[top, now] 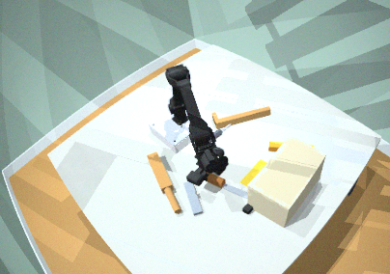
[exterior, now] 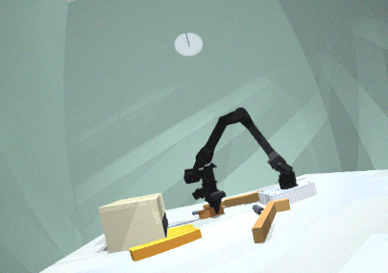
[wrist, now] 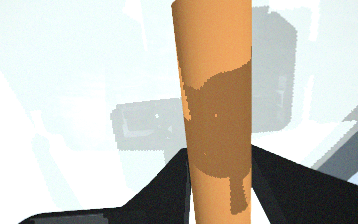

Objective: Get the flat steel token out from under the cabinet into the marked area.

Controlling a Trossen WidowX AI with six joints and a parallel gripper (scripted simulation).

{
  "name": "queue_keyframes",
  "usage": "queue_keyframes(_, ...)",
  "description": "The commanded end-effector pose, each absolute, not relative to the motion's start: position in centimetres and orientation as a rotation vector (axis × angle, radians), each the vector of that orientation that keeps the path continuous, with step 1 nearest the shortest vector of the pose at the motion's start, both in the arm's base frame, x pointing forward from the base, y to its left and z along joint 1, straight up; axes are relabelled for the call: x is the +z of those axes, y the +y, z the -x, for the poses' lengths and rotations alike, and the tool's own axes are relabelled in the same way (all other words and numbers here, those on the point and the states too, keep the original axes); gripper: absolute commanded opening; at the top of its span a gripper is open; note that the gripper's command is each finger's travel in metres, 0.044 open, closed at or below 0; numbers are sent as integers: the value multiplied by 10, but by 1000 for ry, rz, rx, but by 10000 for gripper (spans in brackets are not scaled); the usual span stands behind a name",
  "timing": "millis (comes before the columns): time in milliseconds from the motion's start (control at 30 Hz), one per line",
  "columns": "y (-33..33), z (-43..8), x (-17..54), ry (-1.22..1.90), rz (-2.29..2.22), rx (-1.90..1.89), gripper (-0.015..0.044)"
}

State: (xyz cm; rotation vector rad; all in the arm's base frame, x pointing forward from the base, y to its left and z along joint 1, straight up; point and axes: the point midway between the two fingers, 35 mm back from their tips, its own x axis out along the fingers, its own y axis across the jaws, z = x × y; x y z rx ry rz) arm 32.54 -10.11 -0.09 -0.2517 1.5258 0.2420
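Observation:
My gripper [top: 208, 177] [exterior: 216, 210] [wrist: 214, 152] is shut on the orange-brown handle [top: 216, 180] [exterior: 206, 212] [wrist: 215, 45] of a tool. The tool's thin pale blade [top: 236, 190] [exterior: 183, 223] points low over the table toward the beige cabinet [top: 280, 185] [exterior: 132, 223], its far end at the cabinet's front. Whether the blade reaches underneath is unclear. The steel token cannot be made out in any view. A flat yellow patch [top: 253, 173] [exterior: 181, 230] lies in front of the cabinet, possibly the marked area.
A small black block [top: 247, 208] is near the cabinet's front corner. A yellow-orange bar [top: 275, 146] [exterior: 165, 245] lies beside the cabinet. A blue-grey bar [top: 193, 199] and a wooden paddle [top: 159, 173] lie on the gripper's other side. An L-shaped wooden stick [top: 243, 117] [exterior: 264, 224] lies near the arm base.

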Motion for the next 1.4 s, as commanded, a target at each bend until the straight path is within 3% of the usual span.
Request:
queue_keyframes(0,-100,-331,-1,1526,254,240,0)
queue_keyframes(1367,-84,-375,2,1522,253,241,0)
